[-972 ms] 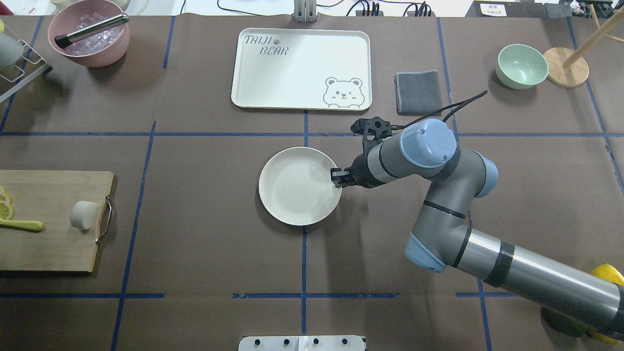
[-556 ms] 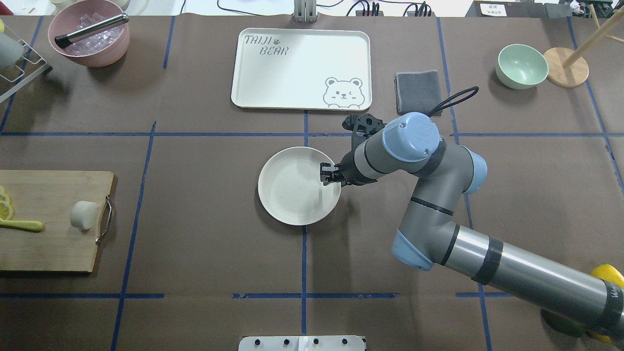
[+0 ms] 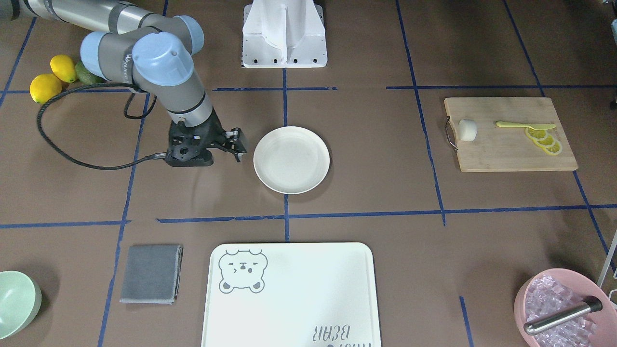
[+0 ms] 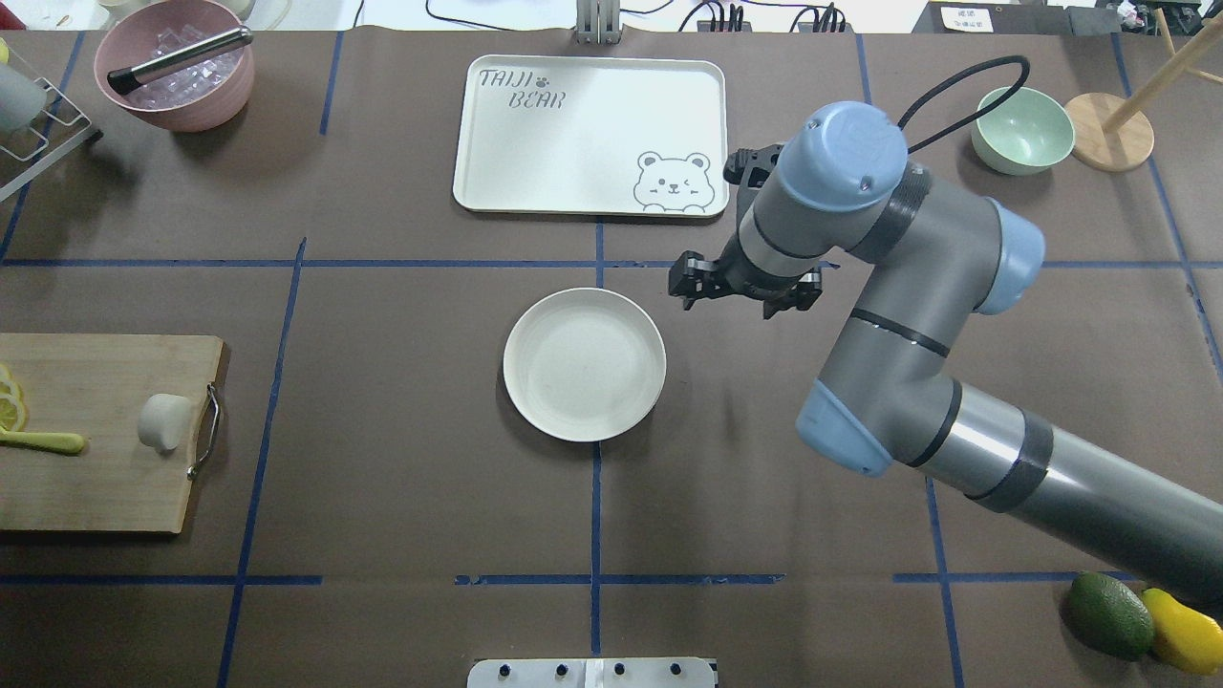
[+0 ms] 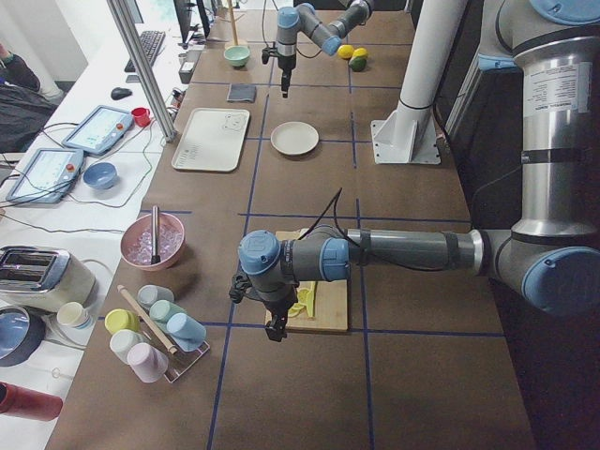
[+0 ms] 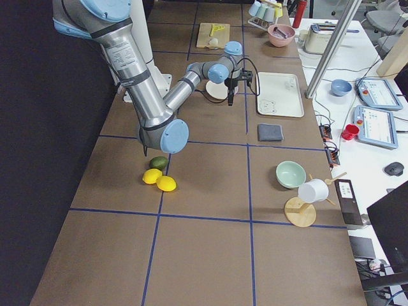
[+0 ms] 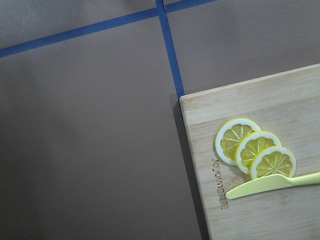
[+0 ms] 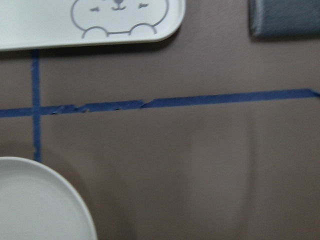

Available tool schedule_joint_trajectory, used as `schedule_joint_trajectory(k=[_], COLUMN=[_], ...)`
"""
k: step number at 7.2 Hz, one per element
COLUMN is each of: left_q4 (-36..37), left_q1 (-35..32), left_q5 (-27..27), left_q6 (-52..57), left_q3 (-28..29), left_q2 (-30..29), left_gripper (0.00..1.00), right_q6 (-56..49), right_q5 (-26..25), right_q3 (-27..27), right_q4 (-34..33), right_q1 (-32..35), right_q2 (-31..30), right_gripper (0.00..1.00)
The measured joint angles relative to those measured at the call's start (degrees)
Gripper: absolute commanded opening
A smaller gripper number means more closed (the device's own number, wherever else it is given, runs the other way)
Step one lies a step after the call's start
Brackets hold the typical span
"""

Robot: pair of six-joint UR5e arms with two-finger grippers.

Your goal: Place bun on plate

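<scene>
R pincer [image 4: 697, 287] beside plate [image 4: 585, 364], bun [image 4: 164, 421] far off

Light is even and diffuse, from above, so shadows are soft: the plate [image 4: 584, 364], just beside the right gripper [image 4: 690, 291], throws only a thin dark crescent on its robot-side edge. The right wrist view is smeared and out of focus; the left wrist view is sharp, its lemon slices [image 7: 255, 148] crisp. The exterior right view is black along its left side.
</scene>
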Motion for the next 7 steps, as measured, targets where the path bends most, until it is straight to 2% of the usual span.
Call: schedule_joint_trajectory(k=[1,3,5,7], left_q4=[0.0,0.0,-0.1,-2.5], left_q1=[0.0,0.0,-0.3,-0.7], left_q5=[0.0,0.3,0.0,0.1], left_q6=[0.0,0.0,0.0,-0.3], left_q3=[-0.3,-0.4,-0.4,-0.5], left_q2=[-0.1,-0.7,-0.7,-1.0], left_gripper=[1.0,1.0,1.0,1.0], right_q6=[-8.0,-24.1,-41.0,-57.5], right_q5=[1.0,7.0,10.8,14.3], right_q3=[3.4,7.2,7.0,4.2], right_q4=[-3.0,-4.7,-5.2,-5.4], right_q1=[3.4,13.1,23.7,34.2], right_q2=[-4.0,-12.4,-19.3,-24.7], right_gripper=[1.0,1.0,1.0,1.0])
